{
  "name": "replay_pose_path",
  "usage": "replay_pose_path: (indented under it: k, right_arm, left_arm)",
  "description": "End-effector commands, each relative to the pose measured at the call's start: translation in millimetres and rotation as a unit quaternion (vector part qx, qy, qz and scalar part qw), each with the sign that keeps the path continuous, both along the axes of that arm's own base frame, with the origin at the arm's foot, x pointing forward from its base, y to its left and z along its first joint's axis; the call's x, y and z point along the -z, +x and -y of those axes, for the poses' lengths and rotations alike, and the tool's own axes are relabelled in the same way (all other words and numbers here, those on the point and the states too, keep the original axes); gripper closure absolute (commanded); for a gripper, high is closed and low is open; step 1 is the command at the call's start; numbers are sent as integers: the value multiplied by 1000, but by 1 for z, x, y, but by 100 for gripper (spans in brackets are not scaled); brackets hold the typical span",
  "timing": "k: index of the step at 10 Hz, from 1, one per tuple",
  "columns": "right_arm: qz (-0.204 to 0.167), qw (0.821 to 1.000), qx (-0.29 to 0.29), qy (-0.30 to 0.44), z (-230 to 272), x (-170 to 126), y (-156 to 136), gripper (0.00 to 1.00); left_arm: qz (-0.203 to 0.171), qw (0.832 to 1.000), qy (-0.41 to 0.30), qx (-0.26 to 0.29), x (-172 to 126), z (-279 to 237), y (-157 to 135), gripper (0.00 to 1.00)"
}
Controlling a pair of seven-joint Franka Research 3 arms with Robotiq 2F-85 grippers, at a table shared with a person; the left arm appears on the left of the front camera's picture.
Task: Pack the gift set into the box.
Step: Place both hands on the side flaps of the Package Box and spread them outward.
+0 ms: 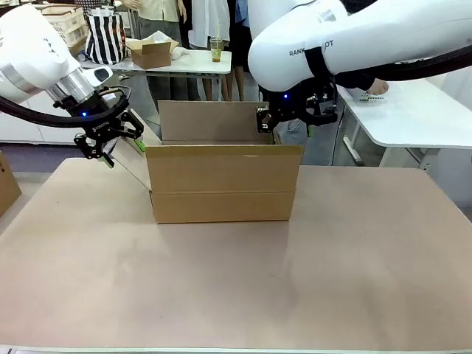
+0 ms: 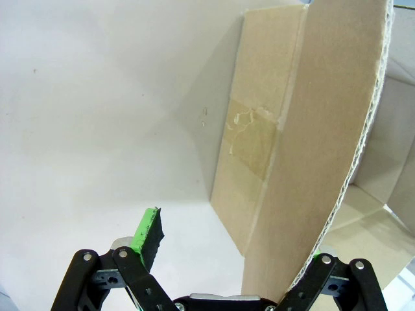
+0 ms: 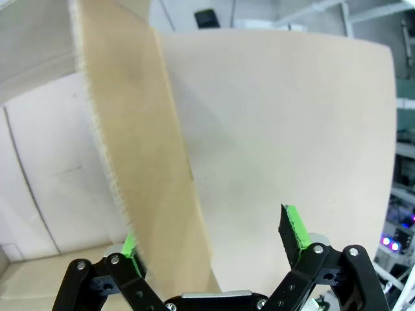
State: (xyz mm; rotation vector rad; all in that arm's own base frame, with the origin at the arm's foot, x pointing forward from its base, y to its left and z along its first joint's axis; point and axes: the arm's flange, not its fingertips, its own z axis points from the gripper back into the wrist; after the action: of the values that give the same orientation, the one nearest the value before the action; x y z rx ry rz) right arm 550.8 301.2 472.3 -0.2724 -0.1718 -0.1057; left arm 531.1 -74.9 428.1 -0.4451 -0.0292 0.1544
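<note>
The box (image 1: 221, 183) stands in the middle of the table with its flaps up. My left gripper (image 1: 110, 140) is at the box's left side flap (image 1: 136, 166). In the left wrist view that flap (image 2: 331, 149) runs between the fingers of my left gripper (image 2: 233, 249), close against the right one, and the jaws stand open. My right gripper (image 1: 284, 122) hovers at the box's far right corner. In the right wrist view a flap (image 3: 142, 162) stands between the open fingers of my right gripper (image 3: 211, 240), next to the left pad. The gift set is out of view.
A white table (image 1: 413, 118) stands at the back right with a person's hand (image 1: 376, 88) on it. Behind is another table with a small carton (image 1: 151, 51), a striped bag (image 1: 105, 37) and a cup (image 1: 216, 49). A brown carton (image 1: 7, 184) sits at the left edge.
</note>
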Motion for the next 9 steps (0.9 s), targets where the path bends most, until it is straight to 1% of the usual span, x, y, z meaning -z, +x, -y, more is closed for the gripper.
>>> replay_pose_path:
  k: [1, 2, 3, 4, 6, 8, 9]
  right_arm:
    - [-59, 997, 34, 48, 52, 4, 26, 0]
    - [-72, 994, 40, 73, 70, 1, 34, 0]
    - [-86, 991, 32, 97, 83, 0, 39, 0]
    - [-101, 988, 34, 111, 93, 4, 44, 0]
    - [-146, 973, 22, 176, 113, 22, 57, 0]
    - [-179, 958, 11, 224, 123, 40, 60, 0]
    - [-134, 976, 28, 168, 113, 29, 53, 0]
  left_arm:
    - [-2, 1000, 8, -6, -3, 0, -1, 0]
    - [-2, 1000, 8, -6, -3, 0, -1, 0]
    - [-2, 1000, 8, -6, -3, 0, -1, 0]
    - [-2, 1000, 8, -6, -3, 0, -1, 0]
    - [-2, 1000, 8, -6, -3, 0, -1, 0]
    - [-2, 1000, 8, -6, -3, 0, -1, 0]
    - [-2, 1000, 8, -6, -3, 0, -1, 0]
